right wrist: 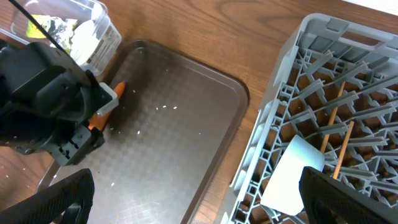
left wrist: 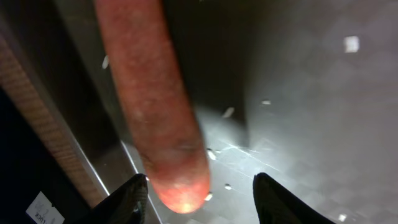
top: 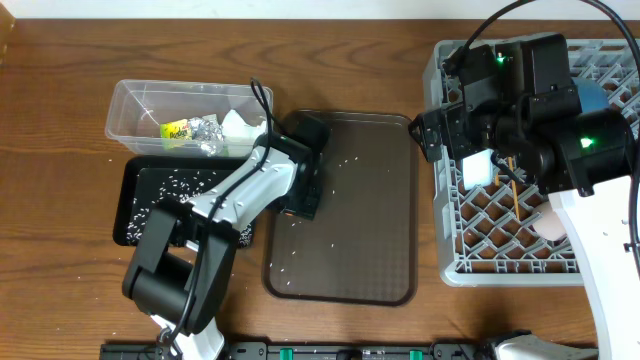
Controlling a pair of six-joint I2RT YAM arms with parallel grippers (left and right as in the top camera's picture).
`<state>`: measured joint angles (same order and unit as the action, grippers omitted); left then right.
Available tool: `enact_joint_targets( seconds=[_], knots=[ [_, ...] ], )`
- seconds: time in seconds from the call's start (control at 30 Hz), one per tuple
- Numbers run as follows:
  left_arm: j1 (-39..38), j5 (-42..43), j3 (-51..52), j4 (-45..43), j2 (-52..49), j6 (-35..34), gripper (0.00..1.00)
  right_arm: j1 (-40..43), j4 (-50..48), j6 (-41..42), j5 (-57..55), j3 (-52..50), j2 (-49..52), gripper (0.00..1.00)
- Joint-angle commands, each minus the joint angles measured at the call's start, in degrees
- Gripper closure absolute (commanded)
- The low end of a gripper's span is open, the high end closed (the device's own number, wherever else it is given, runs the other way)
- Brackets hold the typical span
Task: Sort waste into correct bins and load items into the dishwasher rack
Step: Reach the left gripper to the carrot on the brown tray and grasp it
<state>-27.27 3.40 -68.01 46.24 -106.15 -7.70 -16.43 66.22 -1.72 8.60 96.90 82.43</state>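
L jaws: open, straddling the small carrot — no grip yet, going by the wrist view. Carrot lies lengthwise betw. the fingertips, its tip about level w/ them. It sits off-centre: nearly touching one pad, clear gap to the other. Under the jaws is the brown serving tray, w/ its raised rim just outside the nearer finger. Loose rice grains lie below & around.

R jaws: wide open, empty, above the edge of the dishwasher rack, well apart from the carrot.

Risks, my read:
- Off-centre close: one pad lands first & shoves or rolls the carrot sideways.
- Smooth tapered skin could squirt fwd if pinched near the tip.
- Outer finger may snag the tray rim.
- Weak pinch after lift — carrot drops short of the black tray, just beyond the L jaws' outer side, where rice already sits.
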Motion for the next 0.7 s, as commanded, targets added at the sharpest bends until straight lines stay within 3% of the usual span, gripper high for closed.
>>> enact_joint_targets(
  seconds=[0.0, 0.23, 0.57, 0.67],
  knots=[
    [1.5, -1.5, -0.1, -0.5, 0.8, 0.1, 0.46, -0.5, 0.0, 0.3, 0.4, 0.2, -0.7, 0.01],
    [2.5, -0.8, -0.1, -0.9, 0.3, 1.0, 0.5, -0.5, 0.0, 0.3, 0.4, 0.2, -0.7, 0.01],
    [2.4, 2.2, -0.1, -1.7, -0.8, 8.8, 0.5, -0.5, 0.0, 0.3, 0.4, 0.2, -0.7, 0.01],
    [2.4, 2.1, -0.1, -1.8, -1.1, 9.3, 0.56, -0.5, 0.0, 0.3, 0.4, 0.2, -0.7, 0.01]
  ],
)
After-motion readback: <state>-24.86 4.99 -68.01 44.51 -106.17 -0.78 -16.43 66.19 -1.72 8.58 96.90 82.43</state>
